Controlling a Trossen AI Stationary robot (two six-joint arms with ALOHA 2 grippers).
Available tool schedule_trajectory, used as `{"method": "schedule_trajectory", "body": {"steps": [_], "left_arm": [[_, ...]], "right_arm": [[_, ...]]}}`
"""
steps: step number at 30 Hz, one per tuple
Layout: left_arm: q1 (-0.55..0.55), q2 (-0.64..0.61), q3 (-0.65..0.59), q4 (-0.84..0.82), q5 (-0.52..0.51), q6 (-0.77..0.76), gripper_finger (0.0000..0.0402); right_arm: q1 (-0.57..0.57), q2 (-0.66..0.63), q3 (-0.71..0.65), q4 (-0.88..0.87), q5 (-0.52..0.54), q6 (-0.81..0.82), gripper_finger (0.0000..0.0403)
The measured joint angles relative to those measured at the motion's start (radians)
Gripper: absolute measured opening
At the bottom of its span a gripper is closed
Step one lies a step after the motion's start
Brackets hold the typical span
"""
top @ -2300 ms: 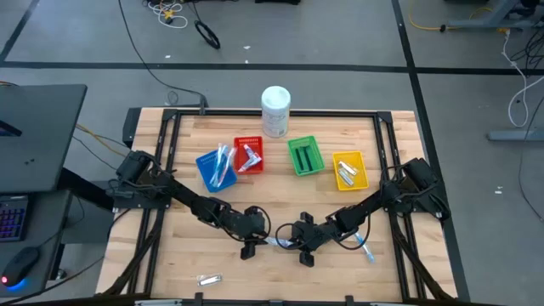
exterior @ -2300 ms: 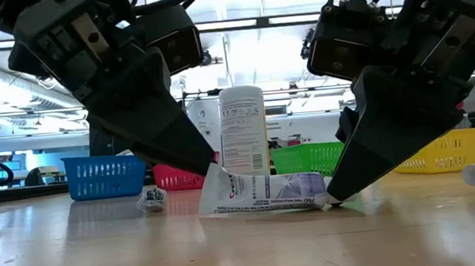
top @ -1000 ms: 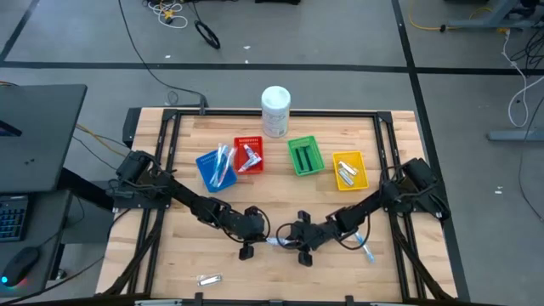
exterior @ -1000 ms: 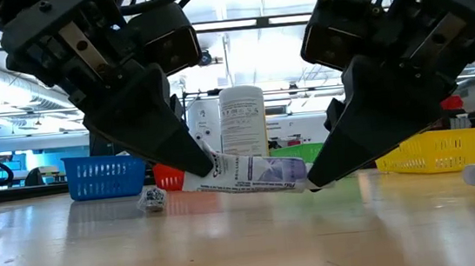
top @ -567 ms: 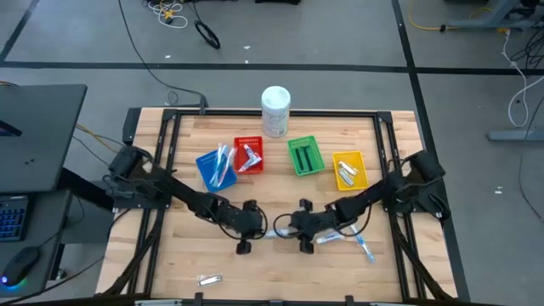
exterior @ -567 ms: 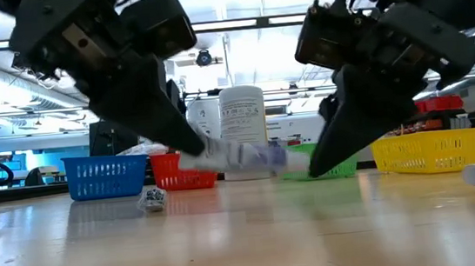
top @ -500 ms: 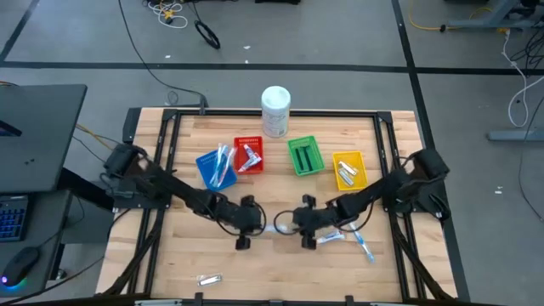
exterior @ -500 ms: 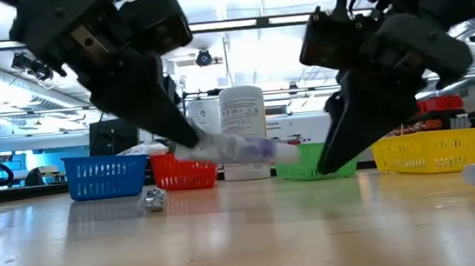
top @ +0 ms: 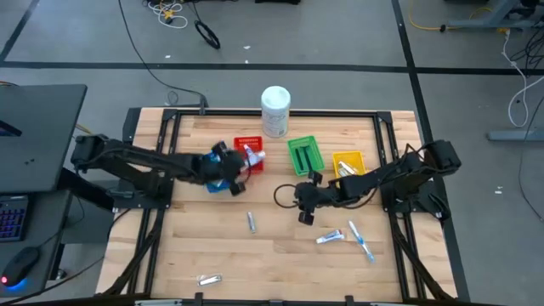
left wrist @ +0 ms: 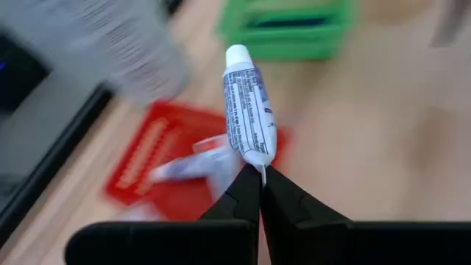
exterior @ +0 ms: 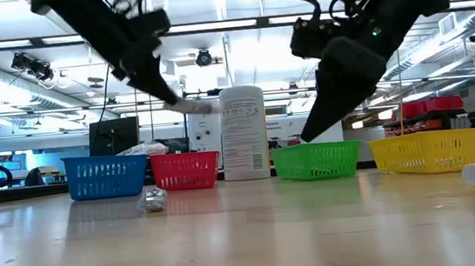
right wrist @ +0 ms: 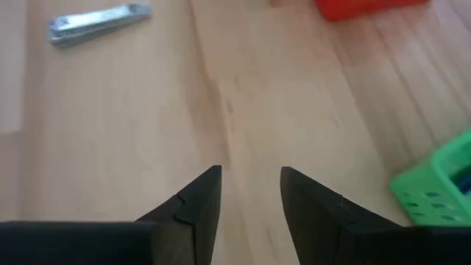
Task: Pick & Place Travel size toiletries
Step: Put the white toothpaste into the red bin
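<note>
My left gripper [left wrist: 260,171] hangs over the red basket [left wrist: 158,158], shut on a small white toothpaste tube [left wrist: 246,103]. The high view shows the tube [top: 256,157] above the red basket [top: 248,143]. My right gripper [right wrist: 250,177] stands open over bare table near the middle [top: 303,214], touching nothing. Another tube [top: 331,237] and a toothbrush [top: 359,240] lie flat at the near right. Silvery items lie at the middle [top: 252,222] and at the near left [top: 210,279]. My left gripper pinches the tube's flat crimped end [left wrist: 257,156] between its two fingertips. The fingers slant down from the table's left side, in line with the tube. The tube sticks out beyond them, its cap [left wrist: 237,54] farthest away, lifted clear above the red basket.
Along the far side stand a blue basket [top: 206,161], the red one, a green one [top: 304,156] and a yellow one [top: 348,168], with a big white tub [top: 275,110] behind them. A metal frame rims the table [top: 170,136]. Bare wood lies in the near middle.
Both grippers had the tube by its ends low over the near middle. My right gripper has let go and drawn up and toward the far edge. My left gripper has risen and carried the tube toward the far edge, over the red basket.
</note>
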Motion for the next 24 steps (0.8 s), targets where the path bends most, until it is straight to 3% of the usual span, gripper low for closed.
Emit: {"method": "schedule_trajectory", "body": {"steps": [3, 6, 14, 20, 24], "left_arm": [[0.095, 0.002, -0.001, -0.022, 0.038, -0.028, 0.0010], [0.173, 0.035, -0.004, -0.017, 0.144, -0.043, 0.0017], [0.271, 0.157, -0.005, 0.014, 0.253, -0.057, 0.0007], [0.292, 0.231, -0.004, 0.018, 0.231, -0.054, 0.0042], [0.292, 0.243, -0.003, 0.016, 0.214, -0.039, 0.0069]], "right_arm": [[-0.025, 0.003, 0.000, 0.011, 0.000, -0.040, 0.0148], [-0.052, 0.003, 0.000, 0.042, -0.001, -0.067, 0.0148], [-0.129, 0.003, 0.000, 0.114, 0.000, -0.069, 0.0148], [-0.158, 0.003, 0.000, 0.115, -0.010, -0.055, 0.0148], [-0.157, 0.003, 0.000, 0.122, -0.088, -0.041, 0.0148]]}}
